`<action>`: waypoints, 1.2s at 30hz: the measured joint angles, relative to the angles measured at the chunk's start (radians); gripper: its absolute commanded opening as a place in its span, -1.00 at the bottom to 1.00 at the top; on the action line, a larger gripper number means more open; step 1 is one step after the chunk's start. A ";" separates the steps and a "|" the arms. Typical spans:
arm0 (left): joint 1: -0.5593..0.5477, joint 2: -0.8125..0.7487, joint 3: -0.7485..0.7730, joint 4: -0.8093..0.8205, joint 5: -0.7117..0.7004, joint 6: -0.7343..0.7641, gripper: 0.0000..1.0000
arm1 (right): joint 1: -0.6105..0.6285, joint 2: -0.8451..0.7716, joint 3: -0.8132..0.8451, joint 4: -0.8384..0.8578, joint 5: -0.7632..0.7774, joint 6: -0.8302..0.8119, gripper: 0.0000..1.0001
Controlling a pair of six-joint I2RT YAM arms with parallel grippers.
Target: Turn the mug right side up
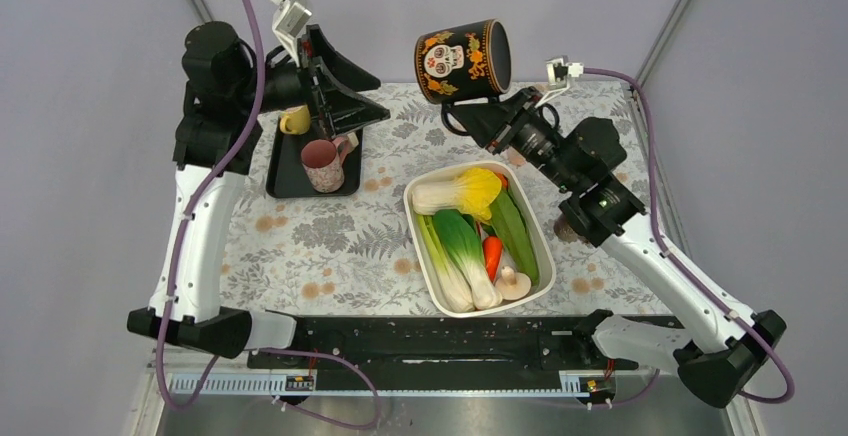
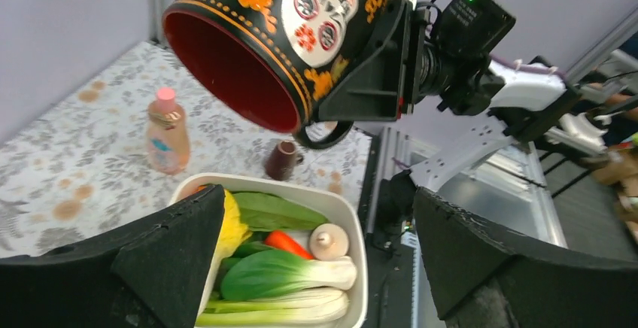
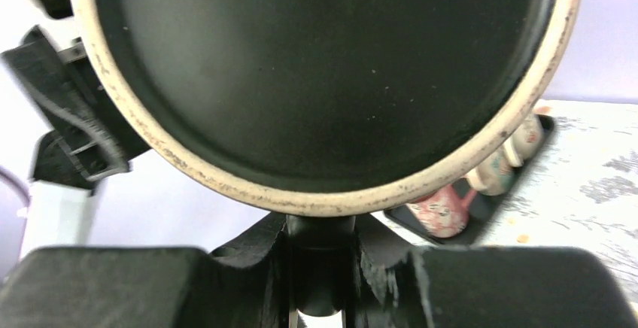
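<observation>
Because the right claw (image 1: 476, 107) pinches only the handle (image 3: 320, 238), the mug (image 1: 462, 60) tilted above it could swivel or slip free.

Top view: bright, even, diffuse light is recorded, and no single source can be told. Only faint, soft shadows are cast on the table (image 1: 330, 246), and focus is sharp throughout.

Left wrist view: a dull sheen is seen on the mug (image 2: 301, 34). The right edge of the frame is blurred.

Right wrist view: the mug's underside is rendered dark and soft. The cups (image 3: 444, 211) at the lower right are out of focus.
</observation>
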 measured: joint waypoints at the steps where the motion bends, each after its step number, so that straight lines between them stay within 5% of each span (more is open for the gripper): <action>1: -0.007 0.012 0.000 0.025 0.004 -0.033 0.85 | 0.015 0.009 0.006 0.013 0.000 0.006 -1.00; 6: -0.049 0.076 0.000 0.148 0.019 -0.195 0.65 | 0.095 0.068 0.053 0.072 -0.002 0.021 -1.00; 9: -0.068 0.106 0.002 0.204 0.029 -0.273 0.33 | 0.127 0.101 0.086 0.089 -0.015 0.028 -1.00; 17: -0.075 0.126 0.016 0.331 0.072 -0.411 -0.12 | 0.158 0.158 0.124 0.090 -0.018 0.032 -1.00; 19: -0.074 0.126 0.028 0.343 0.073 -0.425 -0.46 | 0.161 0.169 0.124 0.101 -0.023 0.038 -1.00; 20: -0.073 0.126 0.035 0.344 0.072 -0.431 -0.92 | 0.163 0.174 0.126 0.119 -0.026 0.041 -1.00; 24: -0.072 0.128 0.061 0.373 0.107 -0.518 -1.00 | 0.163 0.204 0.139 0.179 -0.064 0.079 -0.96; 25: -0.068 0.127 0.065 0.381 0.112 -0.522 -1.00 | 0.166 0.211 0.145 0.194 -0.072 0.087 -0.63; 26: -0.061 0.123 0.067 0.385 0.111 -0.523 -1.00 | 0.169 0.215 0.152 0.196 -0.073 0.090 0.05; 28: -0.046 0.116 0.067 0.361 0.104 -0.497 -1.00 | 0.172 0.216 0.153 0.187 -0.061 0.073 0.85; 30: -0.033 0.112 0.068 0.282 0.070 -0.433 -1.00 | 0.176 0.211 0.145 0.165 -0.021 0.034 0.99; 36: 0.054 0.113 0.071 -0.124 -0.237 -0.024 -1.00 | 0.177 0.171 0.061 0.002 0.097 -0.124 0.99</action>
